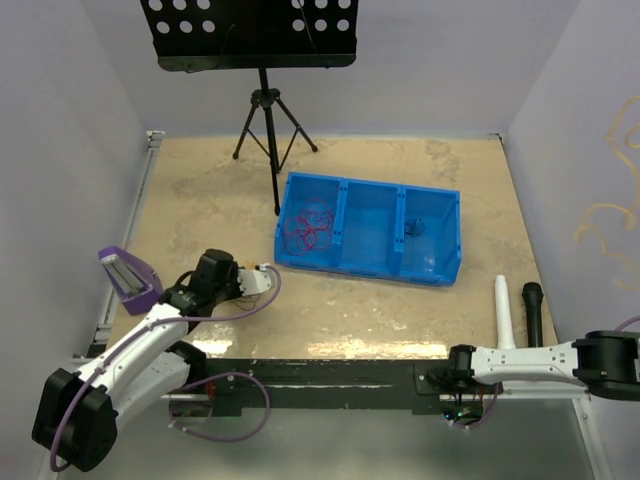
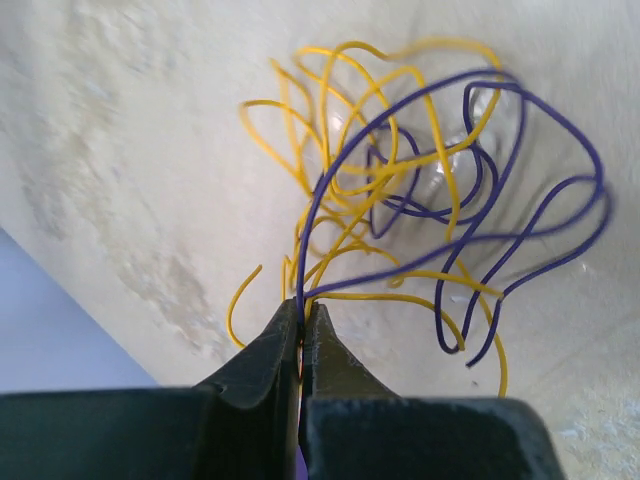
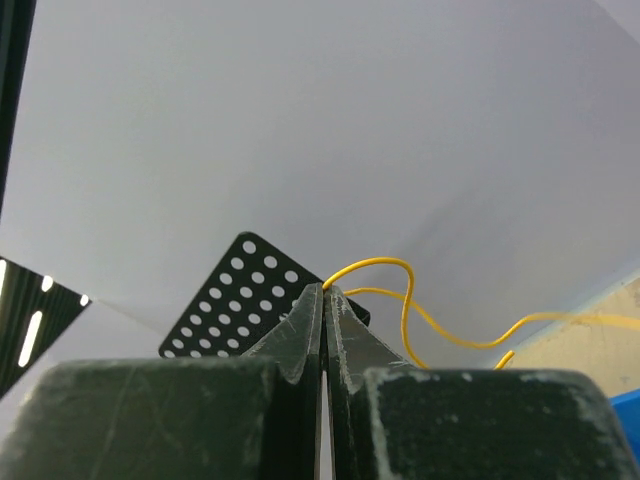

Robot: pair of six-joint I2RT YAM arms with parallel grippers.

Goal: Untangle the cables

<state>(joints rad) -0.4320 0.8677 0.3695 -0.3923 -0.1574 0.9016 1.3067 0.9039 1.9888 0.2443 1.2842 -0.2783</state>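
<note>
A loose tangle of thin yellow wire (image 2: 374, 296) and dark purple wire (image 2: 439, 300) hangs in front of my left gripper (image 2: 302, 308). That gripper is shut on strands of both colours at its tips. In the top view it (image 1: 262, 281) is over the tabletop, left of the blue bin (image 1: 350, 268). My right gripper (image 3: 323, 288) is shut on a yellow wire (image 3: 372, 263) that loops off to the right, and it points up at the wall. Its arm (image 1: 520, 362) lies along the near edge. Red wires (image 1: 308, 228) lie in the bin's left compartment.
A small dark wire (image 1: 415, 228) lies in the bin's right compartment. A music stand (image 1: 262, 100) is at the back. A purple holder (image 1: 130, 278) sits at the left edge. A white tube (image 1: 505, 312) and a black tube (image 1: 532, 312) are at the right.
</note>
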